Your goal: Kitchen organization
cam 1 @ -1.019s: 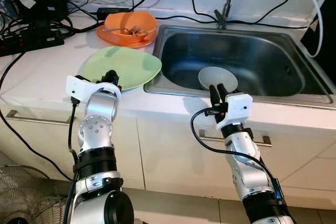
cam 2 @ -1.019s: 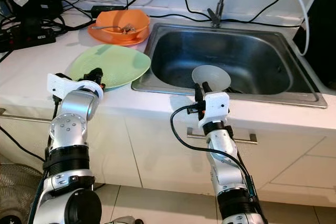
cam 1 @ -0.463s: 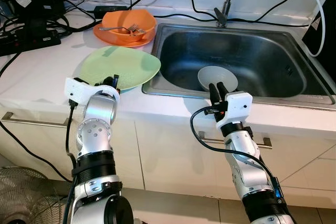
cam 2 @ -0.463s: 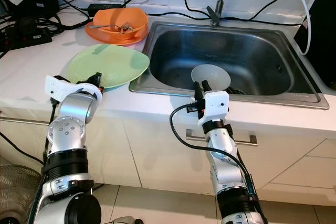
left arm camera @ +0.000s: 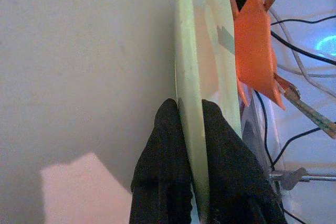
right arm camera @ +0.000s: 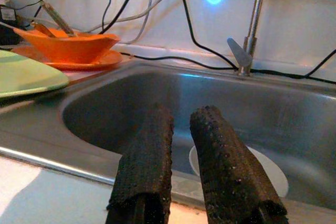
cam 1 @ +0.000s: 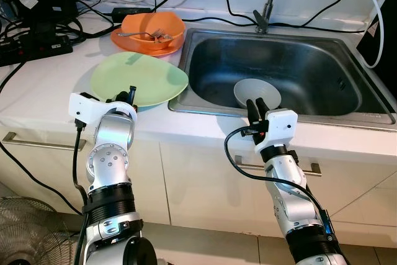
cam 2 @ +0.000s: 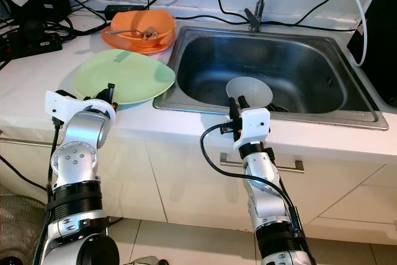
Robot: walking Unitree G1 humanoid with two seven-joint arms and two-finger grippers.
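Observation:
A light green plate (cam 1: 139,78) lies on the white counter left of the sink, its right edge over the sink rim. My left gripper (cam 1: 126,96) is shut on the plate's near edge; in the left wrist view the two black fingers (left arm camera: 167,145) clamp the green plate (left arm camera: 190,103) rim between them. A white bowl (cam 1: 257,93) sits in the steel sink (cam 1: 322,107). My right gripper (cam 1: 255,107) hovers at the sink's front rim just before the bowl, its fingers (right arm camera: 152,150) close together with a narrow gap and nothing held.
An orange bowl (cam 1: 153,28) with a fork and spoon rests on an orange plate at the back of the counter. Black cables and a power strip (cam 1: 34,44) crowd the back left. The faucet (cam 1: 267,4) rises behind the sink. Cabinet fronts lie below.
My left gripper has drawn leftward with the green plate, so the plate reaches less far over the sink rim. The right arm has stayed put.

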